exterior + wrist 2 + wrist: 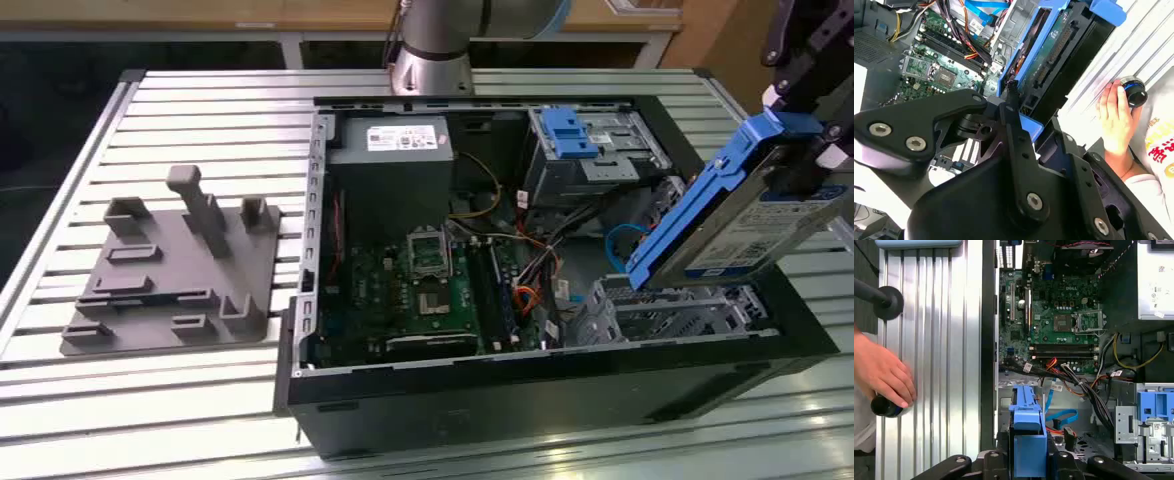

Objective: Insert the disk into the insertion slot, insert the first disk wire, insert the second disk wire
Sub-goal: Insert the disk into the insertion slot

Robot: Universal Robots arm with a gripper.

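**Q:** What does the gripper (807,165) have hold of?
**A:** Its fingers are closed on the disk (727,215), a silver hard drive in a bright blue carrier, gripping it at its upper end.
**Q:** Where is the disk?
**A:** It hangs tilted from the fingers over the open computer case (534,385). Its low end is just above the insertion slot (674,310), the perforated silver cage below the fingers. It may be touching the rim; I cannot tell.
**Q:** Anything else?
**A:** A person's hand (881,372) rests on the slatted table (939,340), well apart from the fingers
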